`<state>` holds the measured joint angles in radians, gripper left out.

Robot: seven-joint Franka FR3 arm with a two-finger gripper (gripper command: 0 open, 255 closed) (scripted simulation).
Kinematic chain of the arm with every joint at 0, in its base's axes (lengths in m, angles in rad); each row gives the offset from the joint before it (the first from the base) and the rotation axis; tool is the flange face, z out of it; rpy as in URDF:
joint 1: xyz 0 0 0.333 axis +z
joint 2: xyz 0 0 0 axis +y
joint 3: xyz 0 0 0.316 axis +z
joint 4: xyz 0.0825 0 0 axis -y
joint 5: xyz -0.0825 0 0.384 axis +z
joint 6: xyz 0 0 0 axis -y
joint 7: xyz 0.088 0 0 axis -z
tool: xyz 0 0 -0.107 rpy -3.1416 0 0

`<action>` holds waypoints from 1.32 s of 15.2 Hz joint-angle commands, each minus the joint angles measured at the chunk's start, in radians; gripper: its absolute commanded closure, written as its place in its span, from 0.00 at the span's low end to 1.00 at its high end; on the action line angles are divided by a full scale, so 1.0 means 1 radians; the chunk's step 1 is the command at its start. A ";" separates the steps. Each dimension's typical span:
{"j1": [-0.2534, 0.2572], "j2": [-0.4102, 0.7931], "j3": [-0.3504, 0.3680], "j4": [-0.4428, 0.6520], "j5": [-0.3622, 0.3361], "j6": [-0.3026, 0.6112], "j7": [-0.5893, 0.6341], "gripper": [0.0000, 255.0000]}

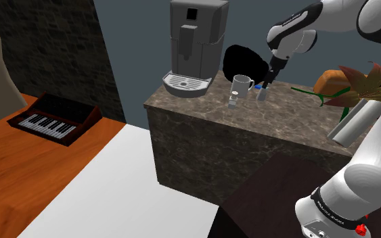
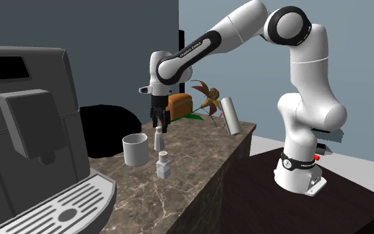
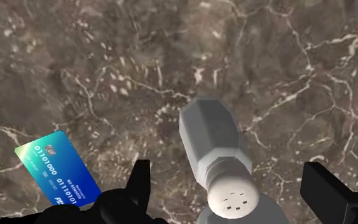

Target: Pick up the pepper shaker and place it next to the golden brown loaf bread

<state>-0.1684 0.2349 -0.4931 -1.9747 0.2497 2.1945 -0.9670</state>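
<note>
Brown veined marble tops the bench (image 1: 283, 120). The black hand (image 2: 159, 122) hangs over its middle, well in from every edge, fingers apart and released, grasping nothing. Directly beneath the hand, between the two fingers and touching neither, the grey pepper shaker (image 3: 217, 149) stands upright, its white holed cap facing up at the hand. On one side of the hand a white mug (image 2: 135, 147) and a second small shaker (image 2: 163, 164) stand close by. On the other side, bare marble runs to the golden brown loaf (image 2: 179, 103), with a red-leaved plant (image 2: 205, 100) beside it. A blue card (image 3: 56, 168) lies flat just beside one finger.
</note>
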 commanded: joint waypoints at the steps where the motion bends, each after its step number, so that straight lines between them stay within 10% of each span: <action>1: -0.001 0.015 0.004 -0.010 0.012 0.022 -0.007 0.00; 10: -0.003 0.027 0.008 -0.016 0.021 0.039 -0.013 0.00; 11: -0.003 0.027 0.008 -0.016 0.021 0.039 -0.013 1.00; 20: -0.003 0.027 0.008 -0.016 0.021 0.039 -0.013 1.00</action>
<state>-0.1716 0.2617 -0.4853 -1.9907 0.2708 2.2338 -0.9804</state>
